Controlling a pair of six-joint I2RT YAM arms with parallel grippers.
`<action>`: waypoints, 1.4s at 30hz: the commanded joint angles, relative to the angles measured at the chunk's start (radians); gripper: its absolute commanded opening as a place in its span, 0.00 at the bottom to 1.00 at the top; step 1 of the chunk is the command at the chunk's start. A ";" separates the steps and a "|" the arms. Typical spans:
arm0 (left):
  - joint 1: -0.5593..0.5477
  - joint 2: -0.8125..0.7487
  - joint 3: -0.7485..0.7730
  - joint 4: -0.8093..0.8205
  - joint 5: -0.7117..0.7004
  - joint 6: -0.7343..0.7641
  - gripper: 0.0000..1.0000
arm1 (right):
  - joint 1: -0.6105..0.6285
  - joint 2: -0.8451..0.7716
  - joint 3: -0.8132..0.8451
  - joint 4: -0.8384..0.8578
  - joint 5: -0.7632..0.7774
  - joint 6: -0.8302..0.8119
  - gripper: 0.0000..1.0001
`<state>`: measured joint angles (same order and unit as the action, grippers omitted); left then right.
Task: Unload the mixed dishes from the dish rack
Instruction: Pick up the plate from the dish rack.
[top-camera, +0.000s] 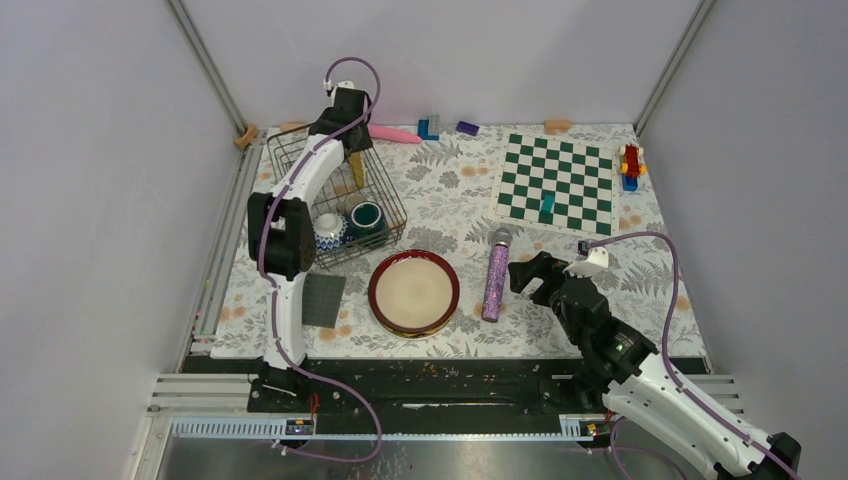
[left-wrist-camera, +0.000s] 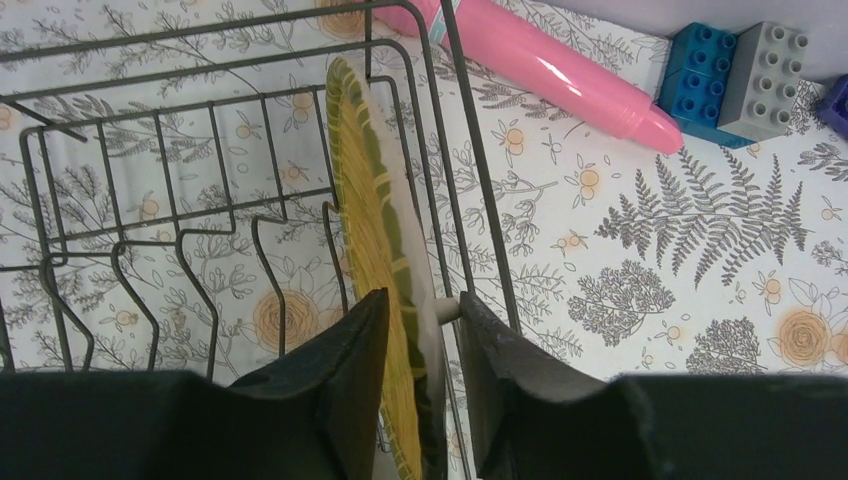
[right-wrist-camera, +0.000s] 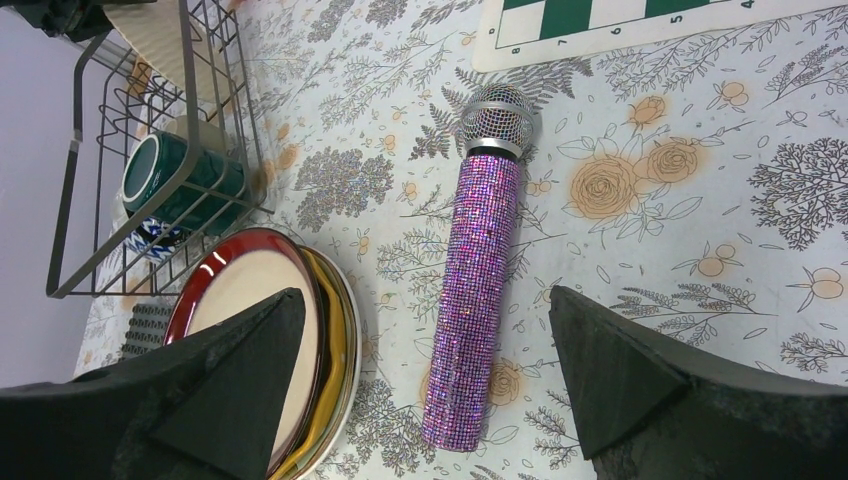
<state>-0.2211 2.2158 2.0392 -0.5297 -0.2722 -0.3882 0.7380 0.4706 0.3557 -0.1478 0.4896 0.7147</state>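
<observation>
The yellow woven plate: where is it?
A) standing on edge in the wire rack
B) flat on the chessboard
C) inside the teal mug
A: the yellow woven plate stands on edge in the dish rack, the left pincer straddling its rim.

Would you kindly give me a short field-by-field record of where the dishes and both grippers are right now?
left gripper: fingers either side of the upright yellow woven-look plate; grip unclear
right gripper: open, over the purple glitter microphone
dark wire dish rack: holds the woven plate, dark teal mug, blue-white patterned bowl
table: red-rimmed cream plate stacked on a second plate
</observation>
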 joint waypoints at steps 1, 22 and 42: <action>0.005 -0.003 0.053 0.033 -0.008 0.014 0.31 | 0.007 0.002 0.010 0.007 0.061 -0.009 1.00; 0.003 -0.214 -0.032 0.112 -0.064 0.066 0.00 | 0.007 -0.015 0.007 0.005 0.053 -0.008 1.00; -0.231 -0.638 -0.364 0.417 -0.034 0.559 0.00 | 0.007 -0.043 0.030 -0.041 0.021 0.039 1.00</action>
<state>-0.3565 1.7390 1.7649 -0.3477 -0.2928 -0.0616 0.7380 0.4389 0.3557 -0.1535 0.5072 0.7200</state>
